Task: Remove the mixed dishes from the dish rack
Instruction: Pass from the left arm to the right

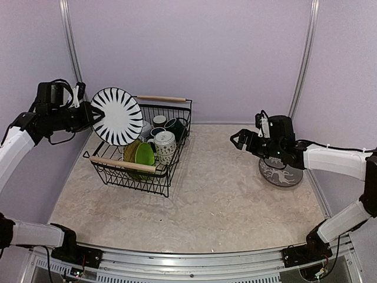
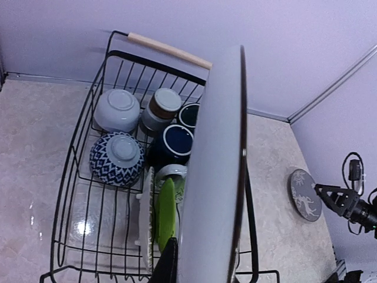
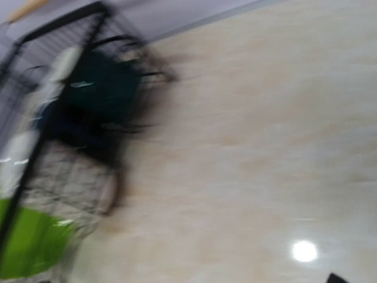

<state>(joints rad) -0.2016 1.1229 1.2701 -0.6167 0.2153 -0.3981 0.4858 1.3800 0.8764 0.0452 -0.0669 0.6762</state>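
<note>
Top: left jaws pinch striped plate (image 1: pixel 116 116) upright over left end of dish rack (image 1: pixel 143 181), left on tabletop (image 1: pixel 218 200). Right jaws spread above bare tabletop left of grey plate (image 1: pixel 283 174), right. Left wrist: striped plate edge-on; bowls (image 2: pixel 116 158), mugs (image 2: pixel 178 141), lime green plate (image 2: pixel 166 212) in rack. Right wrist: blurred rack, left.

Heavy motion blur over the dish rack (image 3: pixel 65 177) and lime green plate (image 3: pixel 26 247), plate partly off-frame

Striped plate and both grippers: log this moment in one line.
left gripper: shut on striped plate, upright over dish rack | right gripper: open, empty | grey plate: on table
</note>
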